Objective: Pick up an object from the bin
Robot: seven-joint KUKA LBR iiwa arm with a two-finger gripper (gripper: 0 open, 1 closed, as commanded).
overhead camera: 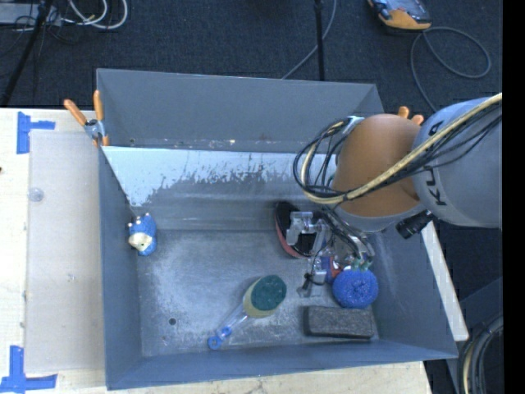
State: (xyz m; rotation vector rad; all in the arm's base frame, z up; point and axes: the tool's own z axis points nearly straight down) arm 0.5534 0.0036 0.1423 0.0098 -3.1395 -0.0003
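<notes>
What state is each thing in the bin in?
Blue and white toy: lying alone by the left wall.
Green-headed brush: lying flat on the floor.
Grey sponge: lying flat by the near wall.
Blue ball: resting beside the gripper.
Black and red thing: partly hidden by the arm.

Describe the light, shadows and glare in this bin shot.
Camera view: a pale lit band runs across the far wall of the bin, while the wall above it and the left wall lie darker. Camera view: the floor under the arm looks dimmer around the gripper and blue ball. There is no hard glare on the brush or sponge.
</notes>
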